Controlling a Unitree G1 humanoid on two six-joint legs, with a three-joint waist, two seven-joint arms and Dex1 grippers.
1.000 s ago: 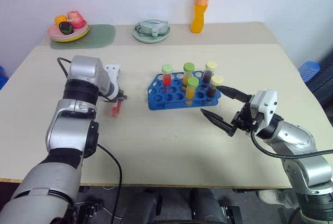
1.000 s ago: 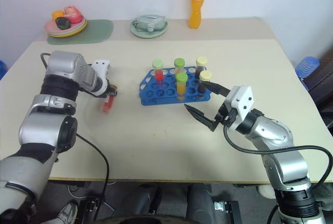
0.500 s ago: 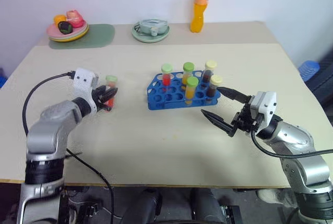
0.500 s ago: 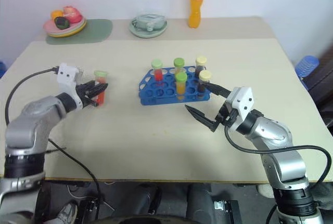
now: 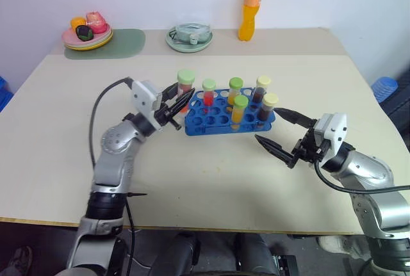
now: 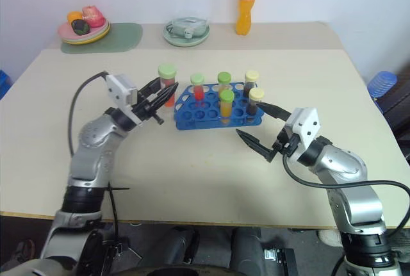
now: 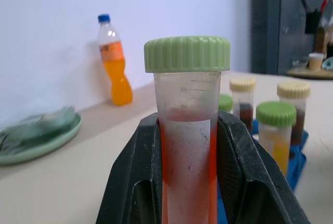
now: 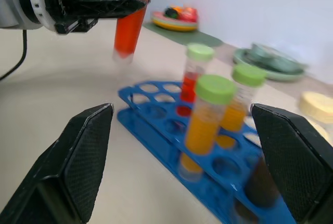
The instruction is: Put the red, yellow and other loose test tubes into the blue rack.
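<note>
L gripper [image 5: 178, 101] is clamped on a red tube [image 5: 184, 90] w/ pale green cap, holding it upright in the air just off the left end of the blue rack [image 5: 229, 112], above the table [image 5: 192, 173]. In the left wrist view both black fingers [image 7: 140, 172] press the tube's sides, red liquid filling it to about the finger tops, cap clear above.

Blue rack sits mid-table, a bit far of centre. Five tubes stand in it: another red one w/ green cap [image 5: 209, 92], two yellow-orange w/ green caps [image 5: 235, 91] [image 5: 239, 109], two dark brown w/ cream caps [image 5: 259, 89] [image 5: 269, 107]. Near-left holes of the rack are free.

R gripper [image 5: 278, 134] hangs near the rack's right end, fingers wide apart, holding nothing, pointing left toward the rack.

Far edge of table: orange drink bottle [image 5: 250, 6], pale green dish [image 5: 189, 36], stacked plates w/ food [image 5: 87, 31] on a green mat [image 5: 118, 43] at far left.
</note>
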